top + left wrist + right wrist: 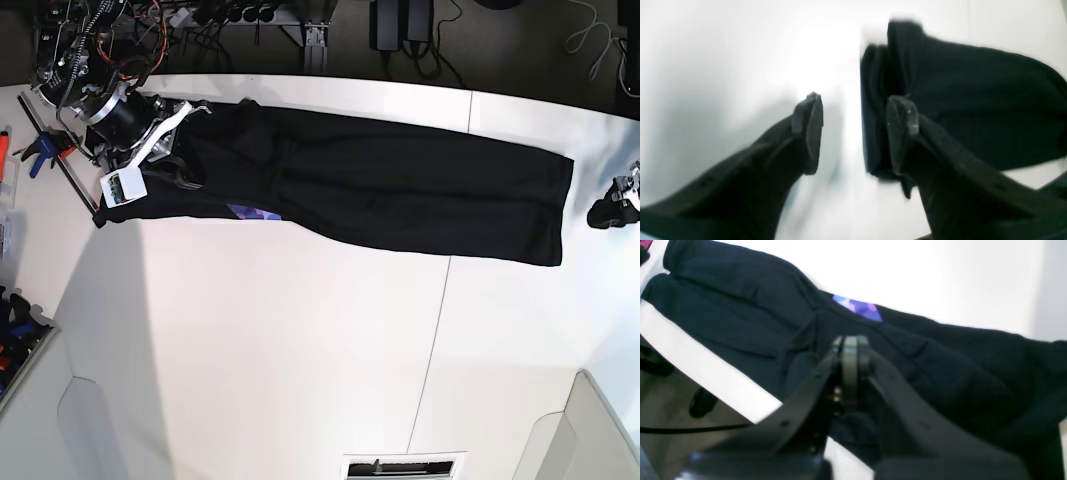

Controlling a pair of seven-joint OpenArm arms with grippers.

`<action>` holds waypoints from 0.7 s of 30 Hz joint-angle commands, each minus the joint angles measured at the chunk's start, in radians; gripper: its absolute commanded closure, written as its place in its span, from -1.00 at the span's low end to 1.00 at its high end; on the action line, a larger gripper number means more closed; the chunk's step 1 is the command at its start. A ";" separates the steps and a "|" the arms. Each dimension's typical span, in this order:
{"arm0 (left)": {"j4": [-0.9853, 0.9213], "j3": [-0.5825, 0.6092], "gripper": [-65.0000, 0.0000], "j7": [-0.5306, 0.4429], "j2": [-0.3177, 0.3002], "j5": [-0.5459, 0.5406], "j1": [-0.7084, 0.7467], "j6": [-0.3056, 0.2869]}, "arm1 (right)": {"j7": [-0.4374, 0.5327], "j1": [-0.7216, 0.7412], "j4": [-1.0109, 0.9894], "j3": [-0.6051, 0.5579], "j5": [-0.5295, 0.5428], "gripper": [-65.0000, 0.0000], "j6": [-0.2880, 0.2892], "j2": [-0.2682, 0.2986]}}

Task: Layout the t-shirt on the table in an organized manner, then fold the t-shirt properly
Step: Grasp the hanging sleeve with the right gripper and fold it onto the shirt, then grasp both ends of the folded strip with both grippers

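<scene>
The black t-shirt [400, 195] lies folded into a long narrow strip across the far part of the white table [300, 350]. A bit of purple print [248, 211] shows at its near edge. My right gripper [850, 343] is shut high above the shirt's left end, its pads together and no cloth showing between them; the purple print [860, 308] lies just beyond. In the left wrist view my left gripper [858, 103] is open, with the shirt's end [973, 100] beside its right finger. In the base view the left gripper [610, 205] sits just off the shirt's right end.
Cables and electronics [100, 30] crowd the floor beyond the table's far edge. Coloured hand tools [35, 150] lie at the left edge. A dark seam [430, 330] runs across the tabletop. White raised panels [90, 430] stand at the near corners, with a slot [400, 467] between them.
</scene>
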 commanded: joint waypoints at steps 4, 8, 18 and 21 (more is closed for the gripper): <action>0.010 -0.018 -0.03 -0.107 0.016 0.043 0.028 -0.005 | 0.044 0.005 0.005 0.003 -0.064 1.00 -0.002 0.005; 0.004 -0.043 -0.03 -0.181 0.071 0.097 0.027 0.028 | 0.060 0.005 -0.027 0.003 -0.115 1.00 -0.004 0.005; 0.004 -0.044 -0.03 -0.182 0.154 0.076 0.000 0.031 | 0.104 0.005 -0.185 0.003 -0.113 1.00 -0.003 0.005; 0.004 -0.044 -0.03 -0.168 0.167 0.050 -0.002 0.031 | 0.104 0.005 -0.194 0.003 -0.109 1.00 -0.003 0.005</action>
